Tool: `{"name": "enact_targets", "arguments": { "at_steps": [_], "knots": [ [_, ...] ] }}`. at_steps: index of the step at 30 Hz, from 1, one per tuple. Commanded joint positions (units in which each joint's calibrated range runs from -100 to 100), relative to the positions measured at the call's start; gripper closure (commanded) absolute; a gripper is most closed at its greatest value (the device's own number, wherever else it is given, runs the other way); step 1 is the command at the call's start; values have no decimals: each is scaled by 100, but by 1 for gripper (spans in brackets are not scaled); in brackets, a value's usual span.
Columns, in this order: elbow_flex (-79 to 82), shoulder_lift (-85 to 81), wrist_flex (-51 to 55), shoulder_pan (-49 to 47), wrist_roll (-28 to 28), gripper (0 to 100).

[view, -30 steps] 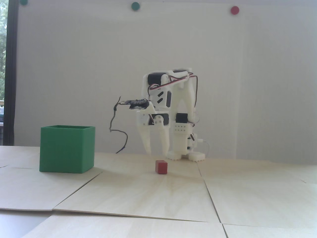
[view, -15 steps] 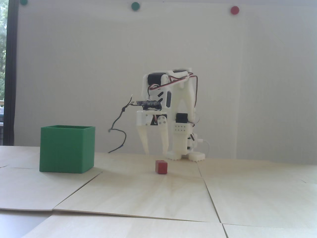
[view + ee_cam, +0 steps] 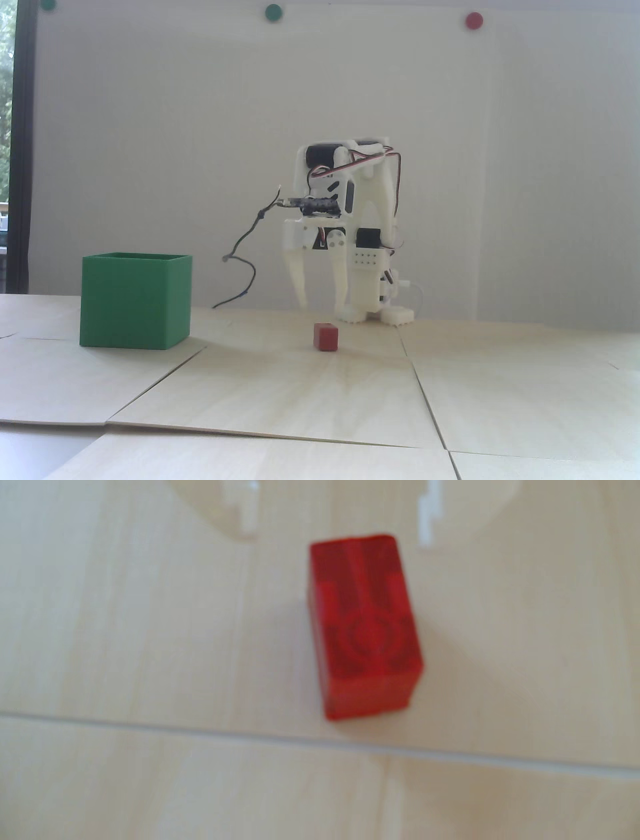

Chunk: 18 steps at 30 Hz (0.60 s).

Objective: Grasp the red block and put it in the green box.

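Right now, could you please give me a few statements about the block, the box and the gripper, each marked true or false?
1. The red block rests on the table. True.
2. The gripper is shut on the red block. False: its fingers are spread and empty, above the block.
3. In the fixed view, the green box stands left of the red block. True.
4. The red block is inside the green box. False: it sits apart from the box, on the table.
5. In the wrist view, the red block lies near a seam between boards. True.
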Motion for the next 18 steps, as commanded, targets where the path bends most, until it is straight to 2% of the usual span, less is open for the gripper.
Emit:
{"name": "enact_targets", "arguments": {
  "at_steps": [1,18],
  "knots": [
    [-464,-76,-90,-321,-164,83],
    [-464,279,-73,-345,-164,83]
  ]
}}
